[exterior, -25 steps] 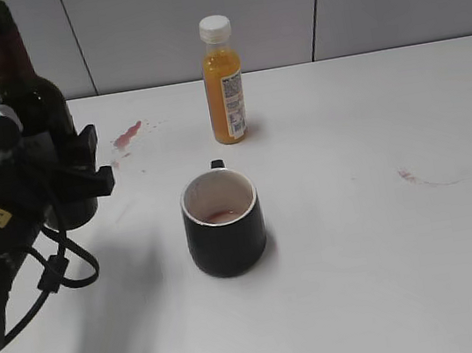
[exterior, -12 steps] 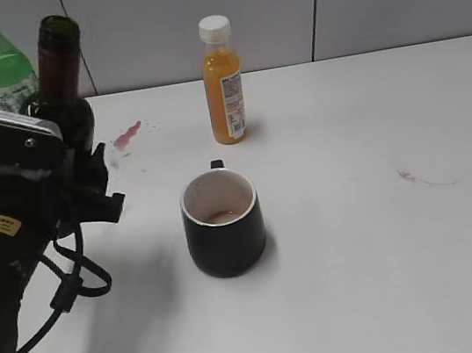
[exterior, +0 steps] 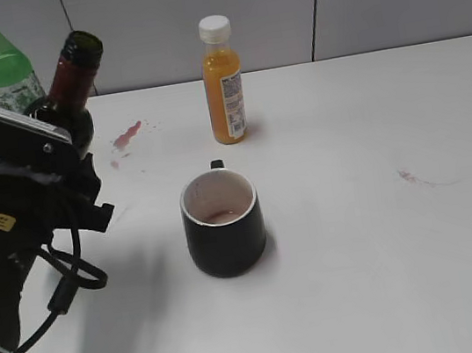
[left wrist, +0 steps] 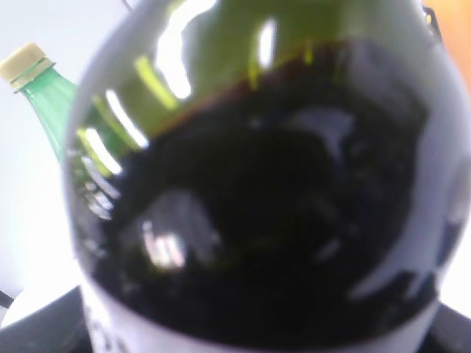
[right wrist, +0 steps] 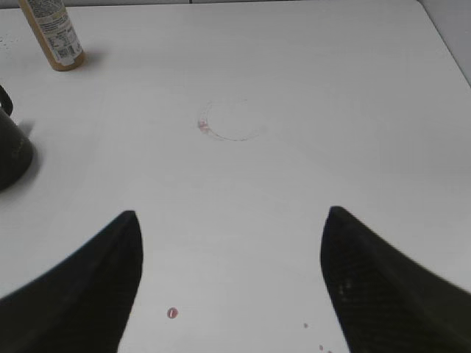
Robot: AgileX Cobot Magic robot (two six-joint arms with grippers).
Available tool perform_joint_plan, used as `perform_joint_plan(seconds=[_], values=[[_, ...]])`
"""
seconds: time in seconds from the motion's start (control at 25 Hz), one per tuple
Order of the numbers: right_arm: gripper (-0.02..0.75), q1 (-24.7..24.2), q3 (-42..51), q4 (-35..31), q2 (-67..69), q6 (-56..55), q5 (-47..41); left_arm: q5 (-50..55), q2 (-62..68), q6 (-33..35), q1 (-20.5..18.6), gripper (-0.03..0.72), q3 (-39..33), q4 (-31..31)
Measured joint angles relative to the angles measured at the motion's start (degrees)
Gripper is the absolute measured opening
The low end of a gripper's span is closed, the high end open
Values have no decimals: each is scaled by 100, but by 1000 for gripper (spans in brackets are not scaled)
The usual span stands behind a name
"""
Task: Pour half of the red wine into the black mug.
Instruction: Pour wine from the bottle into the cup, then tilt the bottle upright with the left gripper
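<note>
Since a second ago: wine bottle [exterior: 73,94] has gone from upright to leaning, neck now slanting right toward the mug; green plastic bottle [exterior: 2,69] behind it is uncovered.

Far left: left gripper [exterior: 59,181], jaws set wide around the wine bottle's lower body and holding it off the table [exterior: 393,277]. The left wrist view shows the red wine [left wrist: 265,213] filling most of the body, its surface slanted; a strip of white label shows at the bottom, nothing on it legible.

Centre: black mug [exterior: 223,223], upright, well apart from the bottle mouth, only a pinkish film inside. Pour judged not yet begun.

Behind: orange juice bottle [exterior: 223,81], label print too small to read.

Right: right gripper [right wrist: 232,287], jaws wide, empty, hovering over bare table.
</note>
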State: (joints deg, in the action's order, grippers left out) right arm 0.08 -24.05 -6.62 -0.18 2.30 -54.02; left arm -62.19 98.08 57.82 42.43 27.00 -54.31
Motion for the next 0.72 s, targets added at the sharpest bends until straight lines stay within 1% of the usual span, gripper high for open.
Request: perform_joint_plan(seconds=[0.28,0.72], values=[[573,0,0,0,0,0,0,-1,0,746,0,541,0,-158],[573,0,0,0,0,0,0,-22,0,2296,0,540,179,-198]])
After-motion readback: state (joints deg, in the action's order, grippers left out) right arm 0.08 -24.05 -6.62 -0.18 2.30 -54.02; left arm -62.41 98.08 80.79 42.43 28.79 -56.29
